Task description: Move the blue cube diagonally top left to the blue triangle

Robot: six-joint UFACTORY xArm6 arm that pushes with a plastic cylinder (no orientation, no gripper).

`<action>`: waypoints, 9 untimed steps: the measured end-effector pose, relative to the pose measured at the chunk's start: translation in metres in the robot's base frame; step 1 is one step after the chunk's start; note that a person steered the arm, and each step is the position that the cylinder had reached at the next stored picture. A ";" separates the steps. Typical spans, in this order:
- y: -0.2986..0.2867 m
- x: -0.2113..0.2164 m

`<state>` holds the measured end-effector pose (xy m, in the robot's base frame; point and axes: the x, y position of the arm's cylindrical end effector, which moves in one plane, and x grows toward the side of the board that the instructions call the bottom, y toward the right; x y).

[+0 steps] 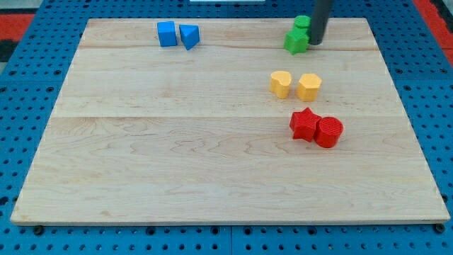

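Two blue blocks, cube (pixel 167 33) touching triangle (pixel 189 35), unlettered.

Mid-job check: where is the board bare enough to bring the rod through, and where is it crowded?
Bare: the whole stretch below the blue cube and blue triangle, left of the yellow blocks and red blocks. Crowded: the view's top right, where my tip touches the green blocks.

The blue cube (pixel 166 33) is seen near the view's top edge of the wooden board, left of centre, resting flat with its faces roughly square to the board. The blue triangle (pixel 190 35) is found just to its right, touching or nearly touching it, its wedge narrowing downward.
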<state>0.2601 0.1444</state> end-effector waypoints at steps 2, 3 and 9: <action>-0.021 0.015; -0.041 0.055; -0.257 -0.002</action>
<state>0.2583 -0.1130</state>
